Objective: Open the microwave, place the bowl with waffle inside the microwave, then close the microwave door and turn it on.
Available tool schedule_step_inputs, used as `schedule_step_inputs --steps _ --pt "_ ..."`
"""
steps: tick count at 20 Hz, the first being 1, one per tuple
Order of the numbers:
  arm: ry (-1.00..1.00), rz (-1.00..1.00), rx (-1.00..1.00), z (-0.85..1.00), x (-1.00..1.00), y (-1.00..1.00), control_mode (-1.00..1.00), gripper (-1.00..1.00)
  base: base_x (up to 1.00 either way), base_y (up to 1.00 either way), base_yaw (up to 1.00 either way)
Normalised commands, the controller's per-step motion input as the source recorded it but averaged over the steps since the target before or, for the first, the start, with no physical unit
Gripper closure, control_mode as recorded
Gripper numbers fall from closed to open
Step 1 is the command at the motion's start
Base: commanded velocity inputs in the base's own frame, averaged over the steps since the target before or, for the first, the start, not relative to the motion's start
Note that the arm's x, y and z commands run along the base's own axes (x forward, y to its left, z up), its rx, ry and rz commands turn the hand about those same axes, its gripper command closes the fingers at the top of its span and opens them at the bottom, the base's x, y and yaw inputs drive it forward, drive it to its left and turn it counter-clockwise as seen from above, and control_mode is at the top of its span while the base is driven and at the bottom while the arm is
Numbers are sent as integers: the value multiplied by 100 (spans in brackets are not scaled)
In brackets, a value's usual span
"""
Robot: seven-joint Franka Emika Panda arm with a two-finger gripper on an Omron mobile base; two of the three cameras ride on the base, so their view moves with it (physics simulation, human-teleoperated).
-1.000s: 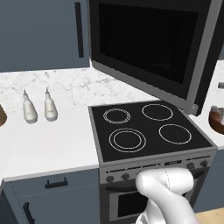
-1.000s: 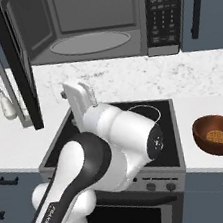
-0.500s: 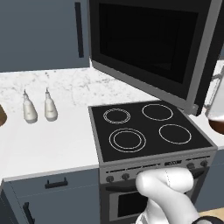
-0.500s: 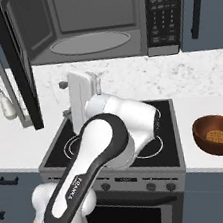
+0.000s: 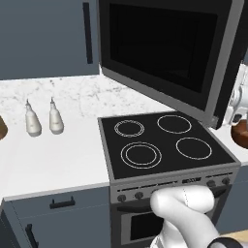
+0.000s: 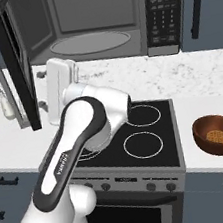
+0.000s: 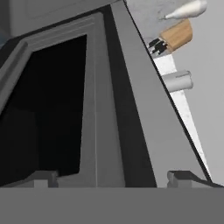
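Bowl (image 6: pixel 218 134) w/ waffle (image 6: pixel 219 134) sitting on counter (image 6: pixel 198 105) right of stove (image 6: pixel 140 134), well apart from claw (image 7: pixel 113 177). Untouched, upright. Peeks in at right edge of left base view too, just beside door's edge.

Microwave (image 6: pixel 100 19) open; grey cavity and round turntable (image 6: pixel 90 42) exposed. Microwave door (image 5: pixel 169 51) swung out wide to the left, hanging over stove's back-left corner.

Claw released, jaws spread wide, nothing between them. Pointed close at door's inner face, per hand view; wrist up beside door's free edge in right base view. Touching or just off: can't tell.

Risks from here, as judged:
- Pulling away from door w/ a sideways sweep could nudge it part shut, narrowing the way in for bowl later.
- Long swing across stove to bowl: elbow bulky, low over burners; could clip door edge or front of microwave if arc kept high.
- Bowl round, shallow, smooth-looking: rim pinch off-centre may tip it, waffle sliding out.
- Bowl near counter's front edge; a push instead of a grip could shove it toward the drop.
- Two bottles (image 5: pixel 42 118) and wooden block (image 7: pixel 177 35) on left counter, near door side; backing the wrist that way risks knocking them.
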Motion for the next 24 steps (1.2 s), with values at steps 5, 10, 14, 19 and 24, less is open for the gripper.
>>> schedule_step_inputs --steps 5,10,14,19,24 --pt "6 5 0 14 -17 96 -100 -100 0 0 0" --pt "13 1 -1 16 -7 100 -100 -100 0 0 0" --pt "18 0 -7 5 0 100 -100 -100 0 0 0" --pt "18 -6 -12 7 0 100 -100 -100 0 0 0" --pt "15 -8 -8 18 0 74 -100 -100 0 0 0"
